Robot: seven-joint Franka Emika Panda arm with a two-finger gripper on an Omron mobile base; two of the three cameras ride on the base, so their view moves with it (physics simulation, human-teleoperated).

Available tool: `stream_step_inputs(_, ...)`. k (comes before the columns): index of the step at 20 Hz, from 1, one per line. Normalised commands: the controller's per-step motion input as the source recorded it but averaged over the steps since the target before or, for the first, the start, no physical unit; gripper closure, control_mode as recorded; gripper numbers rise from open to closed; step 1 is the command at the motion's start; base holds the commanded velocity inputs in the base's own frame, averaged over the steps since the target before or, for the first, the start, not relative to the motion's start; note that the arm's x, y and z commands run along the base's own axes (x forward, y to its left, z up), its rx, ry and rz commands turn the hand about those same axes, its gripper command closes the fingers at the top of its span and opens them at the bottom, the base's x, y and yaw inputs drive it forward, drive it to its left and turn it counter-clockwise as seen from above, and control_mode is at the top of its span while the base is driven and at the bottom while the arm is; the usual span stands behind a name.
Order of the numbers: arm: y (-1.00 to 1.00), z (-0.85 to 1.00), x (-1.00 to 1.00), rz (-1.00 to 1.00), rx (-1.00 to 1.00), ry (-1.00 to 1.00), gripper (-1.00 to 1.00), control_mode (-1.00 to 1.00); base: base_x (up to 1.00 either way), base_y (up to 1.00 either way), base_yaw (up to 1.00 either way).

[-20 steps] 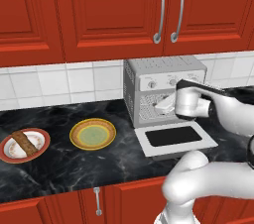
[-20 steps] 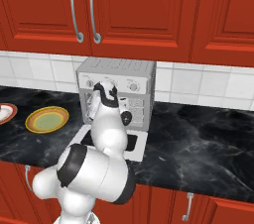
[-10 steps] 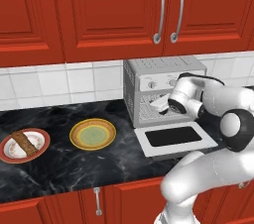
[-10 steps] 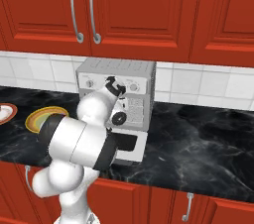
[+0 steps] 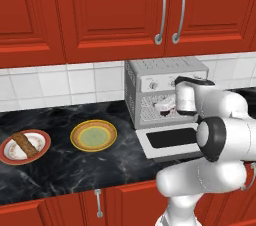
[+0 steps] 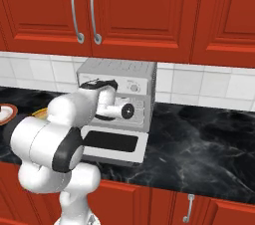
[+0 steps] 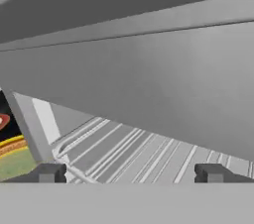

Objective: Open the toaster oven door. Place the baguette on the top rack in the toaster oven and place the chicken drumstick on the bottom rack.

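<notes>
The toaster oven (image 5: 165, 90) is taken as the landmark. Its door (image 5: 170, 141) is seen folded down flat on the counter (image 5: 60, 165) before it. The gripper (image 7: 128, 173) is held at the oven's mouth, jaws spread and grasping nothing, wire rack (image 7: 149, 151) ahead. Left of the oven a yellow plate (image 5: 93, 135) is found; farther left, the baguette (image 5: 26, 143) is laid on a red-rimmed plate (image 5: 42, 140).
</notes>
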Motion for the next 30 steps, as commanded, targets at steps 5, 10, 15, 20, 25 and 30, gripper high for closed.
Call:
stream_step_inputs(5,-0.39,-0.7,-0.95,0.0,-0.34,0.53,-1.0,-1.0,0.0,0.0,0.0)
stream_step_inputs(10,-0.28,-0.84,-1.0,0.0,-0.36,0.53,-1.0,-1.0,0.0,0.0,0.0)
stream_step_inputs(15,-0.07,-0.26,-0.78,0.0,-0.27,0.3,-1.0,-1.0,0.0,0.0,0.0)
stream_step_inputs(20,0.57,1.0,-0.77,0.0,-0.09,-0.11,-1.0,-1.0,0.0,0.0,0.0)
stream_step_inputs(25,1.0,0.51,-0.84,0.04,-0.22,-0.13,-1.0,-1.0,0.0,0.0,0.0)
stream_step_inputs(30,1.0,0.7,-0.54,0.09,-0.18,-0.07,-1.0,-1.0,0.0,0.0,0.0)
